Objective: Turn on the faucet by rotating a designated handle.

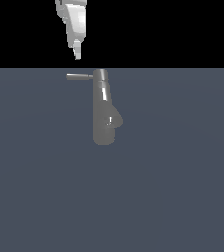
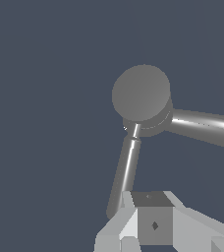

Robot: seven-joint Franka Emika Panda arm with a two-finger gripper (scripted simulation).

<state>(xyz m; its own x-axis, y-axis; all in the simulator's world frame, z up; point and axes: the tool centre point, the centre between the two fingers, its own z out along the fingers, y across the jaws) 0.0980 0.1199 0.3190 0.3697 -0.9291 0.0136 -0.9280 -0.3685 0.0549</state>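
Observation:
The faucet (image 1: 104, 113) is a glossy gray column, narrow at the top and bulged at the base, standing mid-scene in the exterior view. The handle (image 1: 79, 76) is a thin gray rod sticking out from its top toward the exterior view's left. My gripper (image 1: 77, 53) hangs just above the handle's free end, with a small gap and no contact. Its fingers look pressed together and hold nothing. In the wrist view the faucet's round top cap (image 2: 141, 93) shows, with the handle (image 2: 126, 167) running from it toward my gripper (image 2: 153, 219), which covers the rod's tip.
The faucet stands on a flat blue-gray floor (image 1: 182, 197). The thick faucet body (image 2: 207, 125) runs sideways from the cap in the wrist view. Nothing else is in view.

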